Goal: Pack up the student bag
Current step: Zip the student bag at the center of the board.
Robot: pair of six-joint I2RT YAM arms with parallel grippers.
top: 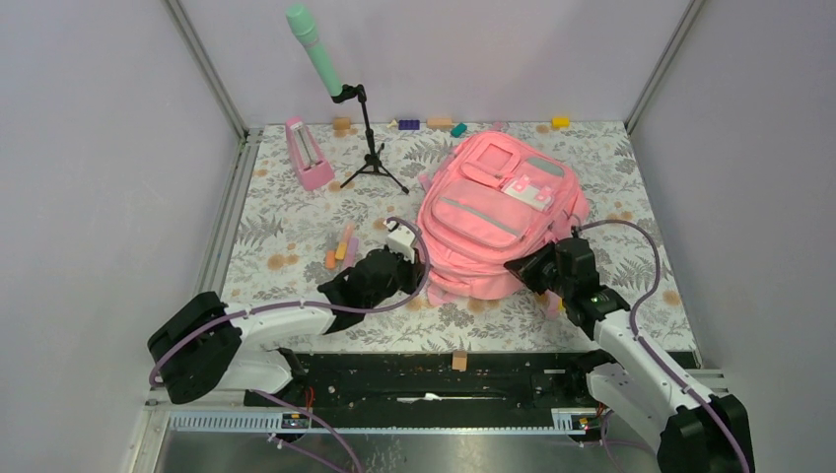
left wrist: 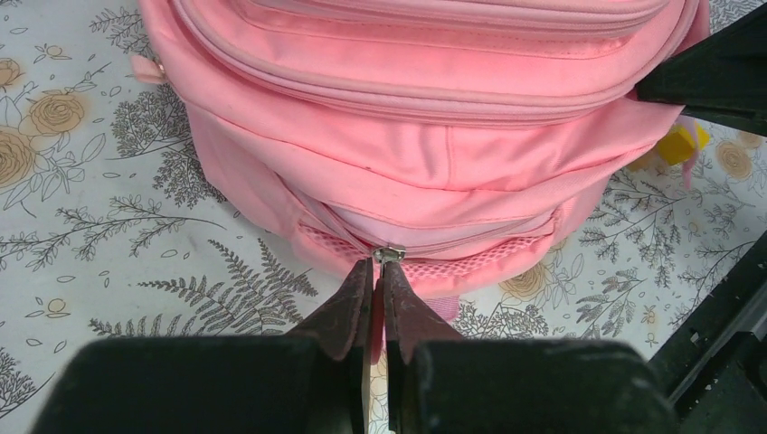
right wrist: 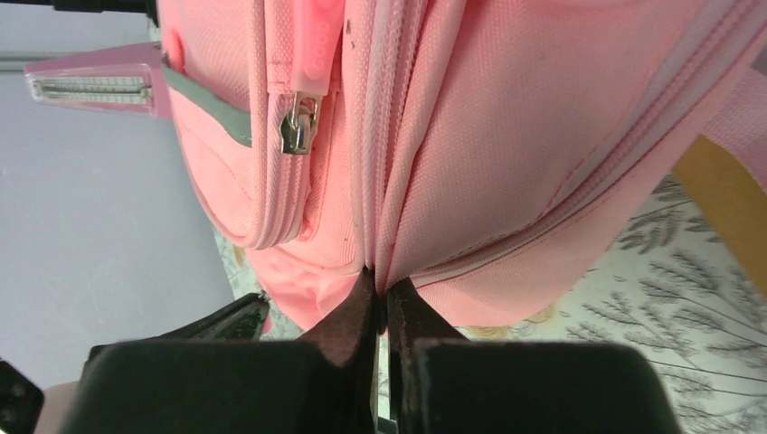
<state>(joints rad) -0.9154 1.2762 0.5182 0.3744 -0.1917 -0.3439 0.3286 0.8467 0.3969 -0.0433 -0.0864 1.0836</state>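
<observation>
L gripper [left wrist: 378, 269]: fingers pressed together, tips right at the metal zip slider [left wrist: 390, 254] on the near bottom edge of the student bag [top: 493, 212]. Can't tell if the tab is nipped.

R gripper [right wrist: 380, 278]: also pressed together, tips butted into a seam fold on the bag's side. Fabric caught or not, can't tell.

Bag lies front up on the floral table [top: 286, 227], directly ahead of both grippers and btw them.

Around:
- Orange + pink sticks [top: 340, 248] near L gripper, on its left.
- Pink metronome [top: 309, 153] and green mic [top: 315, 49] on a black tripod [top: 371, 148], far ahead of L gripper.
- Small coloured blocks [top: 440, 124] along the far edge.
- Yellow block [left wrist: 678, 145] at the bag's edge, just beside R gripper.
- Wooden block [top: 459, 361] behind both, at the near edge.

Writing:
- Card [top: 529, 191] on the bag front: print too small to read.
- Pink rubber zip tab [right wrist: 317, 45]: embossed marks, illegible.
</observation>
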